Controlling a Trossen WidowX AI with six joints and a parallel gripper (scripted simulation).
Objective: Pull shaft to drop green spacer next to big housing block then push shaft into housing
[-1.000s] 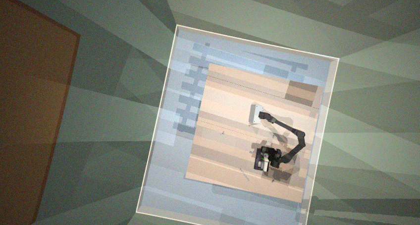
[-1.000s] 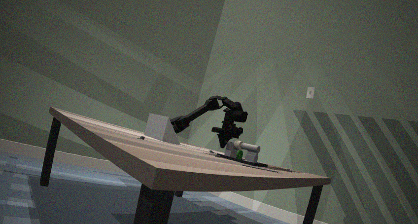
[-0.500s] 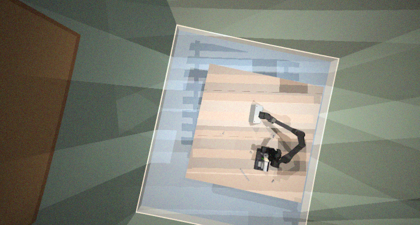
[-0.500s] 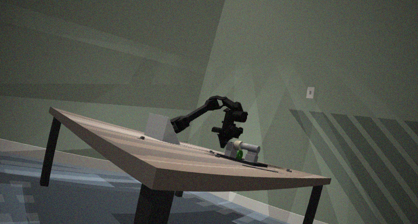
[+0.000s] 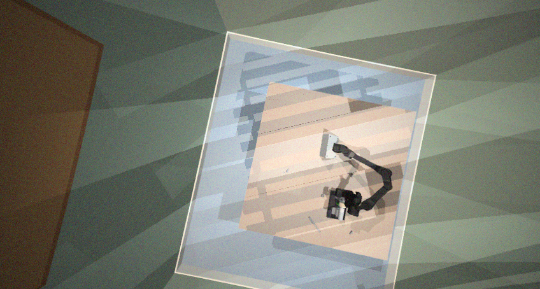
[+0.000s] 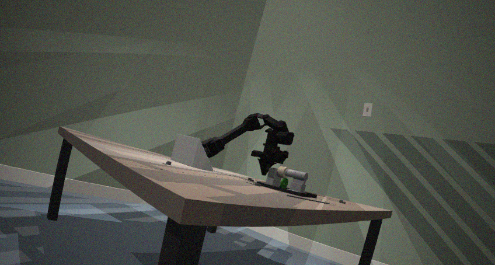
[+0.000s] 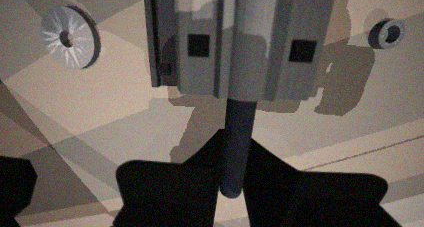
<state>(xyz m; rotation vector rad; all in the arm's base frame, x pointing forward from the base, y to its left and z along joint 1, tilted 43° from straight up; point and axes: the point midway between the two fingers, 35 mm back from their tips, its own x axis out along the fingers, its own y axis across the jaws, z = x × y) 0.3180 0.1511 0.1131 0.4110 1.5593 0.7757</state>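
The green spacer [image 6: 283, 182] [image 5: 337, 203] is low between the two blocks, below the cream spacer [image 6: 282, 171]. The cream spacer is up at shaft height beside the big housing block [image 6: 297, 185] [image 5: 341, 213], a grey block with a cylinder on top. The smaller grey support block [image 6: 273, 176] [image 7: 200, 72] stands on the arm's side. The dark shaft [image 7: 240, 132] sticks out of it toward me. My gripper [image 7: 229, 134] [image 6: 264, 174] is shut on the shaft's outer end. Whether the shaft reaches into the housing is hidden.
The blocks stand on a black base plate [image 6: 310, 194]. A silver disc [image 7: 75, 42] and a small ring [image 7: 392, 33] lie either side of it in the wrist view. A thin rod [image 5: 314, 224] [image 6: 309, 199] lies nearby. A pale box [image 6: 187, 152] [image 5: 328, 146] stands by the arm's base.
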